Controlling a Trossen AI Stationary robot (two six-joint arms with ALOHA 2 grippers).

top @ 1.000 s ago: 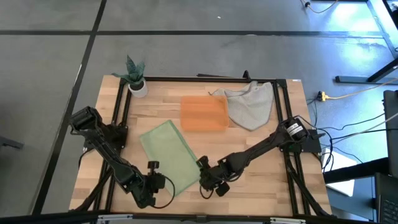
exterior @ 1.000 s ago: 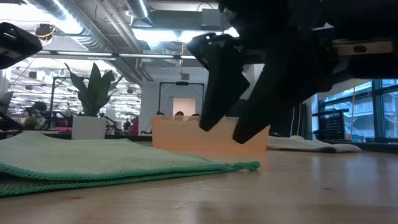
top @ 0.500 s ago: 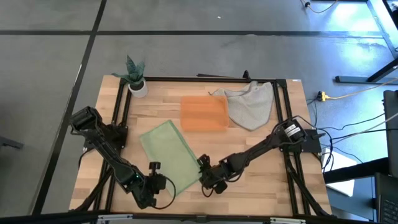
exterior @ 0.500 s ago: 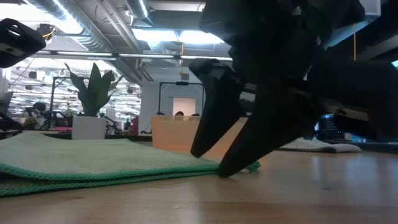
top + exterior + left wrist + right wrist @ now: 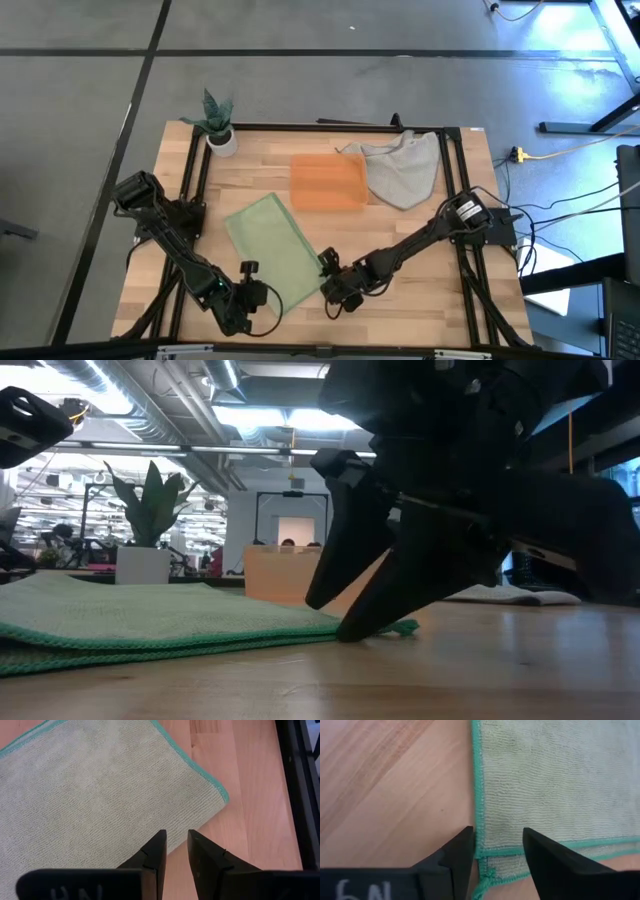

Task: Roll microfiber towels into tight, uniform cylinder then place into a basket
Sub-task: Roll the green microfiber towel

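Observation:
A pale green microfiber towel [image 5: 270, 248] lies flat on the wooden table, folded, with a teal hem. My right gripper [image 5: 495, 837] stands open, slanting down over the towel's near right corner [image 5: 485, 870], one finger on each side of the hem; the low view shows its fingertips [image 5: 348, 630] down at table height. My left gripper [image 5: 175, 840] is open by a narrow gap over the towel's near edge, beside another corner [image 5: 222, 796]. The orange basket [image 5: 328, 182] sits beyond the towel. My right gripper comes at the towel's near right corner [image 5: 400, 627] slanting down from the table's right. Its lower fingertip [image 5: 350, 630] reaches the table beside the hem; whether it touches the cloth I cannot tell. My left gripper: whether its fingertips [image 5: 159, 840] touch the towel I cannot tell.
A crumpled grey towel [image 5: 402, 168] lies to the right of the basket at the far right. A small white pot with a plant [image 5: 220, 135] stands at the far left corner. Bare wood lies along the near edge [image 5: 420, 310].
My right gripper has sunk toward the towel's near right corner and tipped to a flatter slant, its fingertips going from above the table down to its surface. The towel has stayed where it was.

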